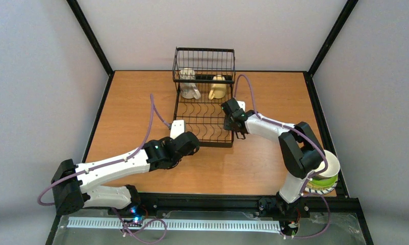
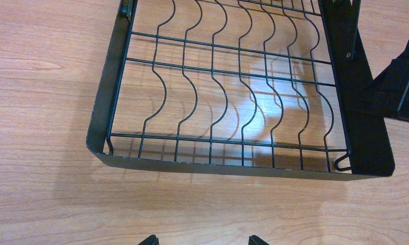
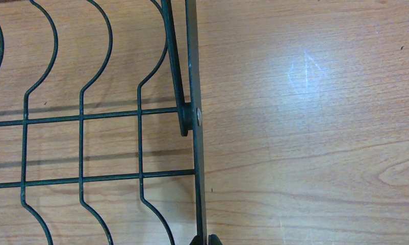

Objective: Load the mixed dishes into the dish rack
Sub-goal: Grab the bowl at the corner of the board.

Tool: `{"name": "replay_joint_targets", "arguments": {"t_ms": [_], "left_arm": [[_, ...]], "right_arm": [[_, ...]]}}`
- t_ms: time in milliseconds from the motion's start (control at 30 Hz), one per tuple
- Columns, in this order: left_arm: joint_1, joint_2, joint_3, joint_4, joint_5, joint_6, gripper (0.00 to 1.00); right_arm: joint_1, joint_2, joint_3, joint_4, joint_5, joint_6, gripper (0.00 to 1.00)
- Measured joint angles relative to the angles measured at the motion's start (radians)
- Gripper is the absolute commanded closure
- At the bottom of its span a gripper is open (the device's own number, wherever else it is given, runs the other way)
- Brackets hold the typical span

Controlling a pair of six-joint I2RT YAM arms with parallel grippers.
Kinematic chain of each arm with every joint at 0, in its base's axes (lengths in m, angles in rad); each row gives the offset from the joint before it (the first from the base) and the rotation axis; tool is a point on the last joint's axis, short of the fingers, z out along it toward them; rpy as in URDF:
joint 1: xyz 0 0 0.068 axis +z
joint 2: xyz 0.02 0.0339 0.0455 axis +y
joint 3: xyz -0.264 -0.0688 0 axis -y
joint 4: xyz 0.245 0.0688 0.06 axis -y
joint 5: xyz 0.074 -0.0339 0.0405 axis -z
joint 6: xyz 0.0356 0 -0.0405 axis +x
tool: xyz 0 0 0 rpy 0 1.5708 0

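My left fingers (image 2: 150,240) gape just short of the rack (image 2: 218,171). My right fingers (image 3: 214,241) are together at its right rim.

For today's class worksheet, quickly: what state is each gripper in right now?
Left gripper: open, holding nothing.
Right gripper: shut, seemingly pinching the side rim of the dish rack.
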Motion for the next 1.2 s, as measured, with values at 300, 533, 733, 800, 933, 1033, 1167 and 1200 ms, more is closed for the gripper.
{"name": "replay_joint_targets", "arguments": {"t_ms": [300,533,733,800,933,1033,1167,1200], "left_arm": [[0.0,0.004,0.0,0.0,0.005,-0.007,0.0],[0.0,0.005,0.0,0.0,0.008,-0.01,0.0],[0.0,0.006,0.0,0.0,0.011,-0.018,0.0],[0.0,0.006,0.0,0.0,0.012,-0.021,0.0],[0.0,0.006,0.0,0.0,0.018,-0.023,0.0],[0.0,0.006,0.0,0.0,0.023,-0.023,0.0],[0.0,0.004,0.0,0.0,0.032,-0.022,0.0],[0.0,0.002,0.0,0.001,0.034,-0.022,0.0]], "right_arm": [[-0.017,-0.01,-0.013,0.019,-0.041,-0.08,0.98],[-0.041,-0.039,-0.047,0.045,-0.045,-0.122,0.98],[-0.071,-0.071,-0.081,0.053,-0.047,-0.152,0.81],[-0.073,-0.075,-0.085,0.051,-0.043,-0.158,0.6],[-0.08,-0.107,-0.098,0.034,-0.04,-0.168,0.34],[-0.08,-0.137,-0.098,0.026,-0.042,-0.168,0.3],[-0.08,-0.188,-0.095,0.01,-0.044,-0.168,0.29],[-0.08,-0.202,-0.091,0.002,-0.044,-0.167,0.29]]}}
